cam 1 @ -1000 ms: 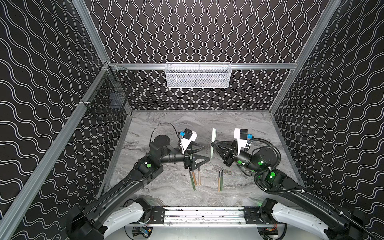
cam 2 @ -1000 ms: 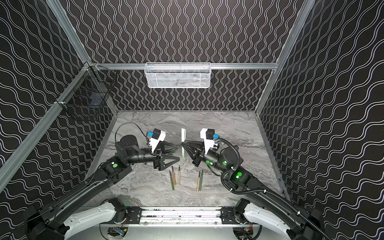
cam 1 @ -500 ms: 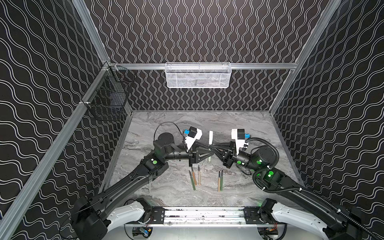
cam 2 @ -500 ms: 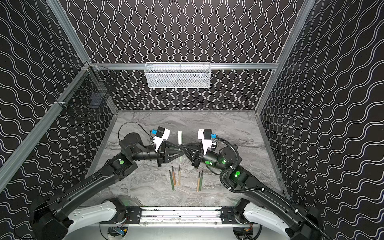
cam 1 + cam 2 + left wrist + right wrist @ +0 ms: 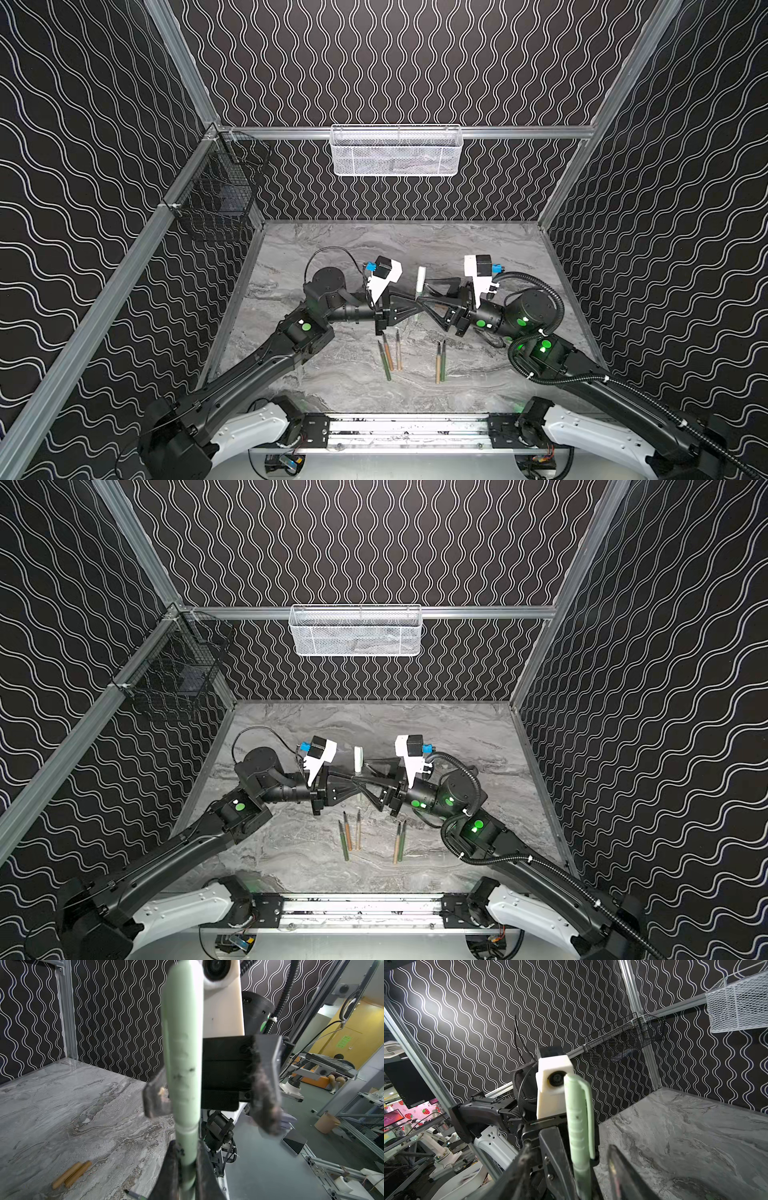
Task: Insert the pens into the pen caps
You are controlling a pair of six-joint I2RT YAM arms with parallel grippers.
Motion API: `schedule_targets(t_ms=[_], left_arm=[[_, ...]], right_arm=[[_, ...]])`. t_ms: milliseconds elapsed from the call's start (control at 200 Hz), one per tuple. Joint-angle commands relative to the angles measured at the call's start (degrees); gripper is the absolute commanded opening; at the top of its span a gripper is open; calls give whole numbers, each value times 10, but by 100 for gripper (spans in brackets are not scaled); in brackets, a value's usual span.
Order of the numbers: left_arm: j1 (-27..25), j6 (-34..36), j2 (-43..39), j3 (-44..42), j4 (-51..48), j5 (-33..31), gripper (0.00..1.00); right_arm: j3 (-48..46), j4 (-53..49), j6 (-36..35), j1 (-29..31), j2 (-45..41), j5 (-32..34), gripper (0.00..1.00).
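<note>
Black walls [image 5: 395,62] printed with white wavy lines close three sides, joined by aluminium rails [image 5: 519,132]. A white mesh basket [image 5: 397,151] hangs on the back rail; a black wire basket [image 5: 216,199] hangs at the left corner. The counter [image 5: 374,245] is grey marble-patterned. A bright glare [image 5: 431,1005] lies on one wall in the right wrist view.

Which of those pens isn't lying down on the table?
The pale green pen, held upright by the left gripper with its cap on. The other five pens lie flat on the table, dark tips bare.
</note>
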Motion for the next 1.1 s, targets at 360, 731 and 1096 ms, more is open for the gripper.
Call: schedule_targets(t_ms=[360,731,1096], left_arm=[[0,5,-20,-32,33,14,0],[-1,17,-22,-38,21,3,0],[-1,12,-15,-40,34,-10,0]], right_arm=[[118,-146,-54,-18,30,14,85],[138,-110,-44,-18,73,-25,54],[83,-69,-15,-17,66,-70,0]])
